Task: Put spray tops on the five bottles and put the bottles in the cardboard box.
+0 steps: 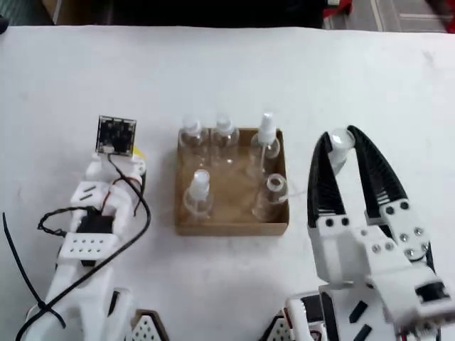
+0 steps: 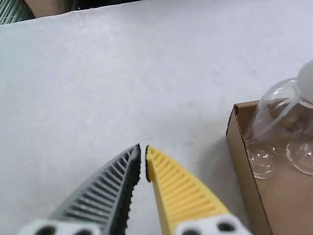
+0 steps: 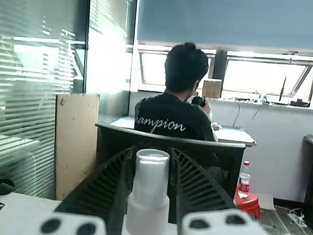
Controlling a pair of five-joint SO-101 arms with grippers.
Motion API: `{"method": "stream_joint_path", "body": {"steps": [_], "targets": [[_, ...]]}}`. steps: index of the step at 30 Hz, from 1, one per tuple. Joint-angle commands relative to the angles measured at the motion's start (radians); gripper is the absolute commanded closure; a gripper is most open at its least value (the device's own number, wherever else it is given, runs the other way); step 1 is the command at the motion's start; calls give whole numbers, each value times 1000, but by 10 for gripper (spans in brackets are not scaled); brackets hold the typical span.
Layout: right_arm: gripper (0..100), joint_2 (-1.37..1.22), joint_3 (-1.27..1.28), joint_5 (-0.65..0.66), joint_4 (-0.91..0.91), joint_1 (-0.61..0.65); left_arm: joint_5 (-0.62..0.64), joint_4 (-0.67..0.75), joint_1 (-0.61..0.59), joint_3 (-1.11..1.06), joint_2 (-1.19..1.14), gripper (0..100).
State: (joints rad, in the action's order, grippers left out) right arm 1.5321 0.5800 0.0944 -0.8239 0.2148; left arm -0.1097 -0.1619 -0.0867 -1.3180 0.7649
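Closest to the lens is my right tool [image 1: 341,139], black ribbed fingers on a white body, raised above the white worktop [image 1: 213,71] just to the right of the box. It is clamped on a white plastic spray top [image 1: 340,143], one finger on either side. From the right wrist view, the top stands upright between the fingers [image 3: 108,185], its round head about level with their tips.

My left tool [image 2: 143,150] has one grey finger and one yellow. It sits low over the worktop on the left side of the box, its toothed tips together with nothing between them. From the high view, a small dark circuit board [image 1: 116,135] and loose black cables [image 1: 135,206] ride on that arm.

Between my two arms, the brown cardboard box [image 1: 231,229] rests open on the worktop. Five clear plastic bottles [image 1: 224,145] stand upright inside, three along the far wall and two along the near wall. The far right bottle [image 1: 264,150] carries a tall white sprayer, and the near left one [image 1: 198,195] has a white top too. The near right bottle [image 1: 272,197] seems to show a bare neck, though I cannot tell for sure. From the left wrist view, a corner of the box [image 2: 239,147] lies just beside my left tool, with a bottle's clear base inside it.
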Motion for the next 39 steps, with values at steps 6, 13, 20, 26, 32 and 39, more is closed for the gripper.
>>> {"method": "stream_joint_path", "body": {"steps": [6,13,20,26,32,39], "targets": [[982,176,428,20,338,16,6,25,13,3,-1,976],[982,222,563,163,404,67,6,25,13,5,-1,976],[982,222,580,238,406,93,6,25,15,6,-1,976],[982,222,589,238,406,91,6,25,15,6,-1,976],[982,222,638,236,410,93,6,25,15,5,-1,976],[982,223,689,230,443,94,6,25,15,6,-1,976]]}}
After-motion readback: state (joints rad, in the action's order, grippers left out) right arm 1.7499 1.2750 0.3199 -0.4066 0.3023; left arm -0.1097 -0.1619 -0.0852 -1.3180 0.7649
